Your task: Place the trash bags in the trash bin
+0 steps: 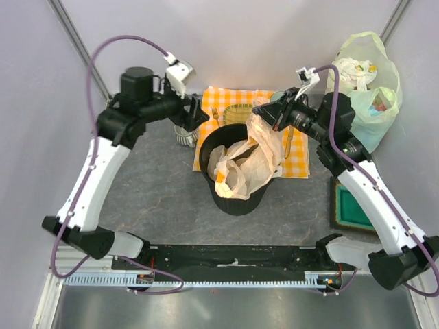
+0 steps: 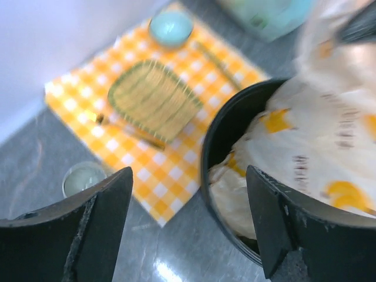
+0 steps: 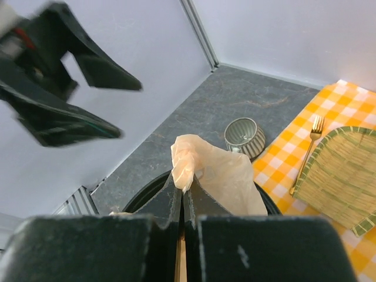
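Left gripper (image 1: 197, 114): jaws spread wide with nothing between them, hovering by the far-left side of the bin's rim.
Grey ribbed mug (image 1: 183, 134): on the table just beside the bin, under the left wrist.
Black bin (image 1: 236, 203): upright, its far side against the yellow checked cloth (image 1: 299, 162).
Peach trash bag (image 1: 240, 164): the bulk is bunched inside the bin, folds spill over the near and right rim, and one end is lifted above the opening.
Right gripper (image 3: 183, 189): clenched on that lifted end of the bag, above the bin's far-right rim.
Risk, bag: let go from here, the crinkly film would likely spring up and lie draped outside the rim. It probably needs pressing down.
Risk, bin: a sideways pull on the pinched film could tip the bin or drag it along the cloth.
Risk, mug: the left arm could knock it when it comes down to tuck the bag in.
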